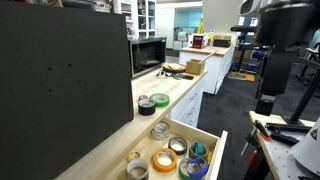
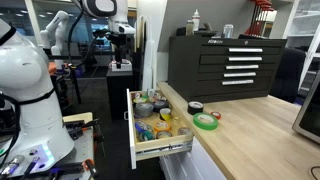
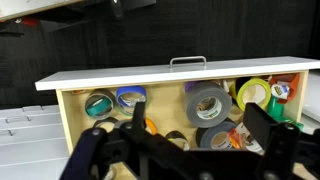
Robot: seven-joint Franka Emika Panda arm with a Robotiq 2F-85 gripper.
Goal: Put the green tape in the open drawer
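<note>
The green tape point(image 1: 159, 100) lies flat on the light wood counter, next to a black tape roll point(image 1: 146, 106); it also shows in an exterior view point(image 2: 206, 121). The open drawer point(image 1: 213, 152) is pulled out below the counter and holds several tape rolls; its white front point(image 2: 160, 150) and handle show in the wrist view. In the wrist view the drawer point(image 3: 100, 78) lies right below my gripper point(image 3: 195, 135). The gripper is open and empty, its two dark fingers spread wide above the drawer. The green tape is out of the wrist view.
Grey point(image 3: 207, 103), blue point(image 3: 130, 98) and yellow-green point(image 3: 254, 94) rolls fill the drawer. A microwave point(image 1: 148, 55) and a box stand further along the counter. A black tool chest point(image 2: 228, 62) stands behind it. A second white robot point(image 2: 25, 80) is close by.
</note>
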